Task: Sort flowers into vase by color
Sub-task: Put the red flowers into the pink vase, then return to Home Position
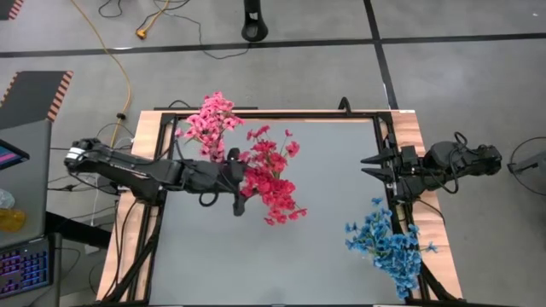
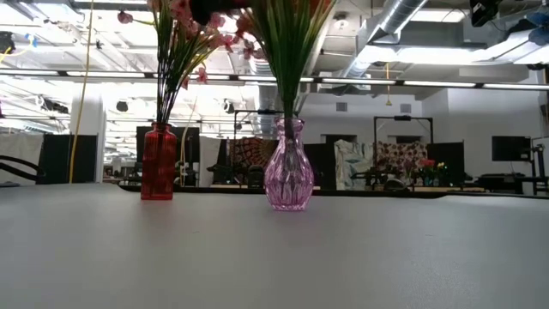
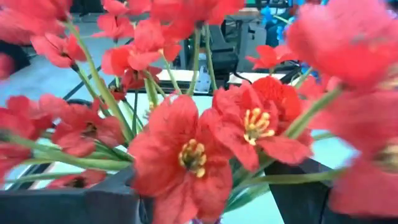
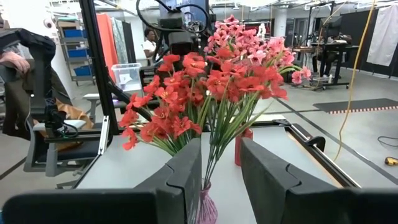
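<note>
Red flowers (image 1: 271, 183) stand in the pink vase (image 2: 288, 177), left hand (image 1: 236, 181) open among them.

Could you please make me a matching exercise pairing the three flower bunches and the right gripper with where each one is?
Things:
1. pink flowers
2. red flowers
3. blue flowers
4. right gripper

Places:
A. standing in the pink glass vase
B. at the table's right edge, nearer the front
C. standing in the red vase
D. waiting at the table's right edge, away from the vases

Pairs: 1-C, 2-A, 3-B, 4-D
</note>
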Controlling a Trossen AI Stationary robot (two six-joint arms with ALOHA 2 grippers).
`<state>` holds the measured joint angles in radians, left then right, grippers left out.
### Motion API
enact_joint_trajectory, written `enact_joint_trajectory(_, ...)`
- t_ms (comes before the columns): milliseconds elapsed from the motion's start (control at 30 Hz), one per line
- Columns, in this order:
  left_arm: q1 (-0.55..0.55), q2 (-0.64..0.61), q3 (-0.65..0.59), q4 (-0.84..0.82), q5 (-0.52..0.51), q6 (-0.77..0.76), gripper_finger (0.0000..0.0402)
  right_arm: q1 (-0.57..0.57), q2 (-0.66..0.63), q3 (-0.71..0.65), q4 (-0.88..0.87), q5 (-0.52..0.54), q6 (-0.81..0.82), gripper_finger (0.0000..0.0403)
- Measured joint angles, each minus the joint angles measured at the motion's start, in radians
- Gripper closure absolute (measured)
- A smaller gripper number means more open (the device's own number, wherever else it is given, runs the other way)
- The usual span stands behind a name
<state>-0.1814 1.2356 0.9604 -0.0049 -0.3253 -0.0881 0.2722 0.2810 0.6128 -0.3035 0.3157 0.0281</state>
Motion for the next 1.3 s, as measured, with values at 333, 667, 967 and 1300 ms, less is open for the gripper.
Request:
enact_joint_trajectory(333,-0.004,-0.121,0.0,-0.105,-0.001,-0.012,0.0182,0.0,0.0,0.0,0.001,0.0,-0.002,0.0266)
enact_joint_trajectory(667,-0.008,-0.234,0.0,-0.2,0.043,-0.035,0.0182,0.0,0.0,0.014,0.002,0.0,0.014,0.0266)
enact_joint_trajectory(967,-0.067,-0.4,0.0,-0.273,0.05,-0.05,0.0182,0.0,-0.001,0.122,-0.023,-0.005,0.052,0.0266)
enact_joint_trajectory(1300,-0.186,-0.526,0.0,-0.336,0.028,-0.013,0.0182,0.0,-0.002,0.184,-0.129,-0.005,0.04,0.0266)
